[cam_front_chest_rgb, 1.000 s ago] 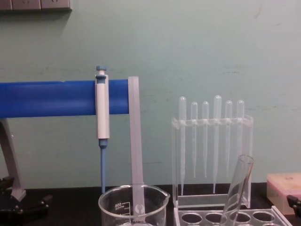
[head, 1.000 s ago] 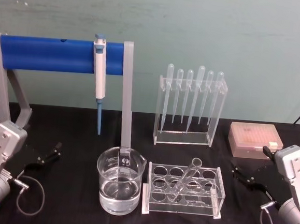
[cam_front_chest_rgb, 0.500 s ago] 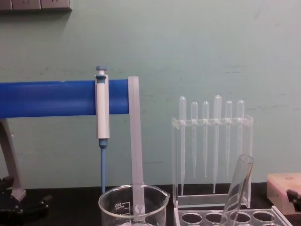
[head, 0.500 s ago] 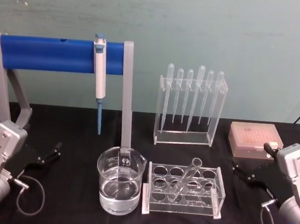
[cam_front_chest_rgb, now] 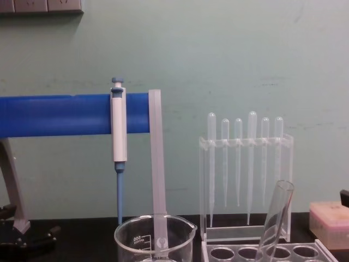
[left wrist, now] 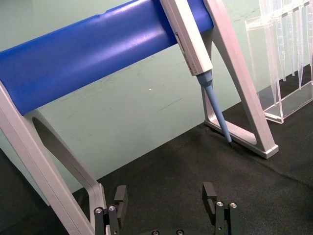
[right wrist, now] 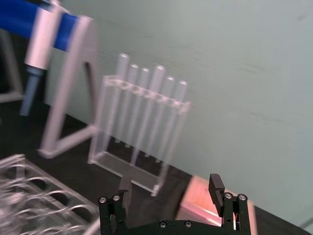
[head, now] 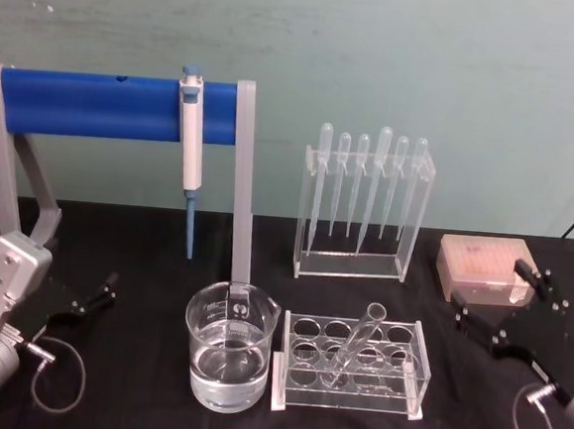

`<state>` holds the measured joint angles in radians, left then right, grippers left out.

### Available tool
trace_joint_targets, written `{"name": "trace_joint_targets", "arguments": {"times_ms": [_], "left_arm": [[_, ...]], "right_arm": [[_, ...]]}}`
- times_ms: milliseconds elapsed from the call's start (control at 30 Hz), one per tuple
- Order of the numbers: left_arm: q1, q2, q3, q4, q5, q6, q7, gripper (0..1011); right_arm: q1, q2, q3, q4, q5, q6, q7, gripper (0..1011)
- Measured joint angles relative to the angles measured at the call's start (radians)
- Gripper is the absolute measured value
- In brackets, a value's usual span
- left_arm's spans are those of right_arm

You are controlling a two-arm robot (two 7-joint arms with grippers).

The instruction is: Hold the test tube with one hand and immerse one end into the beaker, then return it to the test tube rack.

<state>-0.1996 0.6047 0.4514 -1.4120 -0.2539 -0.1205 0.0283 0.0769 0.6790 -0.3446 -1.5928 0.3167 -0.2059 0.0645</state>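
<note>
Glass test tube (head: 353,341) leans in the rack (head: 391,407), just beside the beaker (head: 216,330). Right gripper (head: 487,286), fingers apart, hovers by the counter's (head: 144,263) right edge; left gripper (left wrist: 165,196), fingers apart, rests far left.

The test tube (head: 354,344), the beaker (head: 228,361) and the rack (head: 412,376) are clear, the beaker with white print. A blue bar (head: 97,104) sits on grey posts (head: 244,186) at ten o'clock; white-and-blue pipettor (head: 189,152); frosted pipettes (head: 380,177); pink box (head: 486,267) at three o'clock; black table (head: 144,263); pale green wall (head: 399,54)
</note>
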Motion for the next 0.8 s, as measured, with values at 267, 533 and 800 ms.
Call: {"name": "trace_joint_targets", "arguments": {"times_ms": [267, 533, 800], "left_arm": [[0.0, 0.0, 0.0, 0.0, 0.0, 0.0, 0.0, 1000], [0.0, 0.0, 0.0, 0.0, 0.0, 0.0, 0.0, 1000], [0.0, 0.0, 0.0, 0.0, 0.0, 0.0, 0.0, 1000]], "right_arm": [[-0.078, 0.095, 0.027, -0.059, 0.159, -0.058, 0.256, 1003], [-0.064, 0.127, 0.004, -0.055, 0.244, -0.083, 0.484, 1003], [0.024, 0.091, -0.048, 0.009, 0.267, -0.097, 0.67, 1003]]}}
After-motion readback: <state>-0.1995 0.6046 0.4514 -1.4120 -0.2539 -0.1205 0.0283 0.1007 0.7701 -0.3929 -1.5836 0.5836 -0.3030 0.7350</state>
